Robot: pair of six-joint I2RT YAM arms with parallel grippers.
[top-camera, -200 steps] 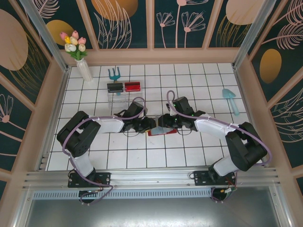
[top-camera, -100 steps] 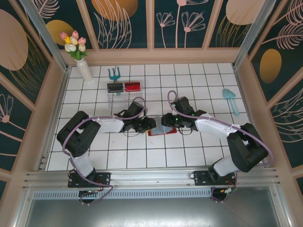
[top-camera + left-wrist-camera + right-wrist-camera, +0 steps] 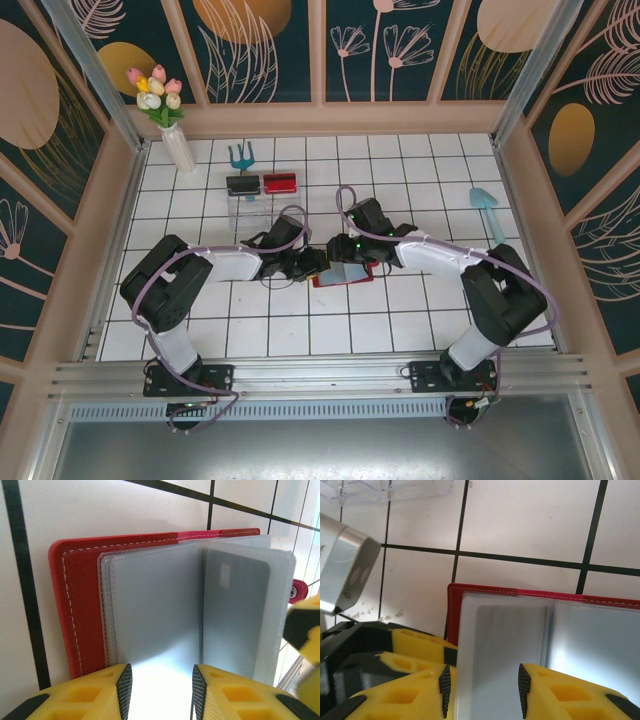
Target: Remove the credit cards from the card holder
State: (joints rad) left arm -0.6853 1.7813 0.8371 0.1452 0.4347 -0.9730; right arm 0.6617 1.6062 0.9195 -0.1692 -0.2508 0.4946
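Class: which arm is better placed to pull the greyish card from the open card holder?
Probably right: the right gripper straddles the greyish card; the left gripper straddles a blank-looking page.

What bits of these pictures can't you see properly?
Top view: the red card holder is partly hidden under the left hand and right hand.
Left wrist view: a grey card sits behind cloudy plastic; its print can't be read.
Right wrist view: the card holder runs off the right and bottom edges.
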